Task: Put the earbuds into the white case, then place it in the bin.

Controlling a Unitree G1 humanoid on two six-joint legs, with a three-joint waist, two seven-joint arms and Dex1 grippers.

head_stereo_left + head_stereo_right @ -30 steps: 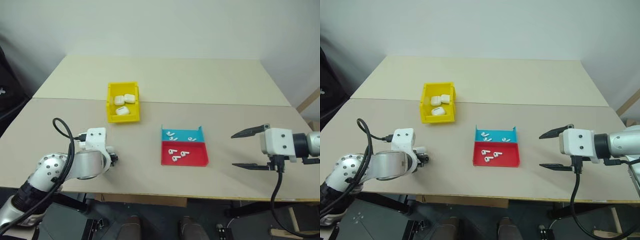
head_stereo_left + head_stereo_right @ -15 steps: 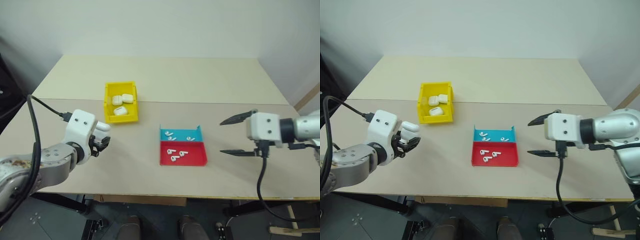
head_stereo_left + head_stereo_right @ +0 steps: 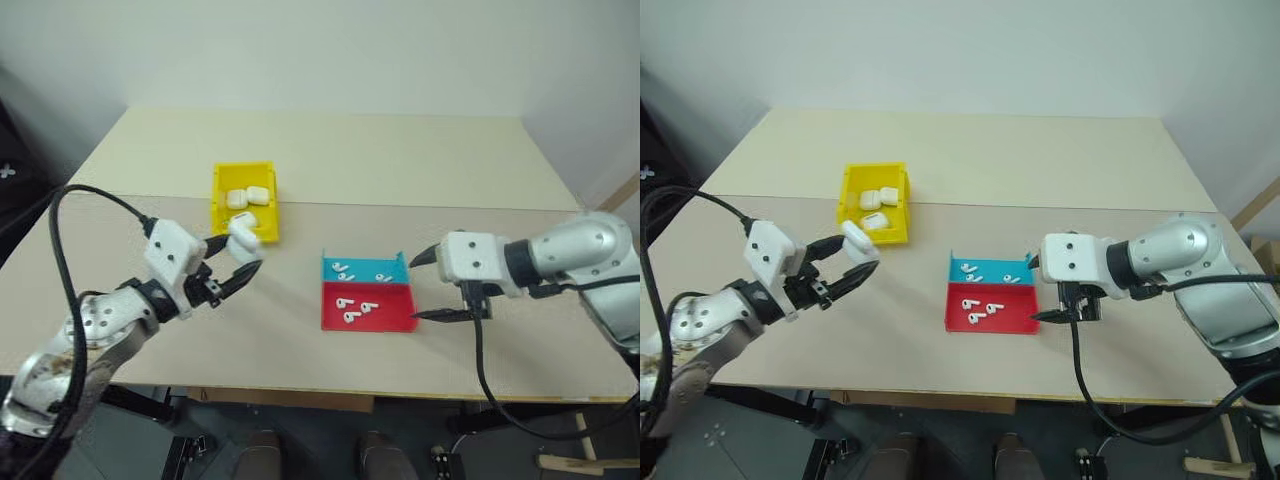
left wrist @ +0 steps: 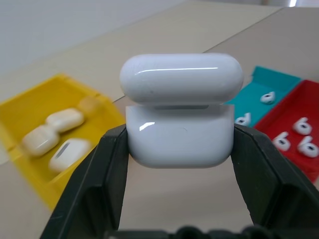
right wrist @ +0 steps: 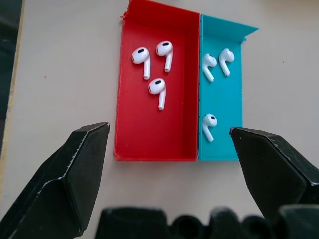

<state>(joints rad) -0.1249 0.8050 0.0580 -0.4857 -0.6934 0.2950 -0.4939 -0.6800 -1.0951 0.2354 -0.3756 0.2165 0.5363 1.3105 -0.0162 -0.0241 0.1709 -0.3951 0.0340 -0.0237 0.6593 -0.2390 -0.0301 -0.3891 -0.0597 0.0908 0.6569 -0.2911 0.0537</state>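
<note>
My left gripper point(image 3: 238, 262) is shut on the white case point(image 3: 243, 237), held above the table just in front of the yellow bin point(image 3: 219, 206). In the left wrist view the case point(image 4: 179, 129) sits between both fingers with its lid slightly ajar. Several earbuds point(image 5: 158, 87) lie in the red-and-blue tray point(image 3: 385, 322), three in the red half and three in the blue half. My right gripper point(image 3: 420, 287) hangs open beside the tray's right edge, pointing down at it, its fingertips point(image 5: 89, 142) straddling the tray in the right wrist view.
Three more white cases point(image 3: 246, 198) lie inside the yellow bin. The table point(image 3: 400, 160) is two beige tops joined by a seam behind the tray. A cable runs from each wrist.
My left arm has lifted the case off the table and swung it up and right, toward the bin's front. My right gripper has moved left to the tray's edge, still open.
</note>
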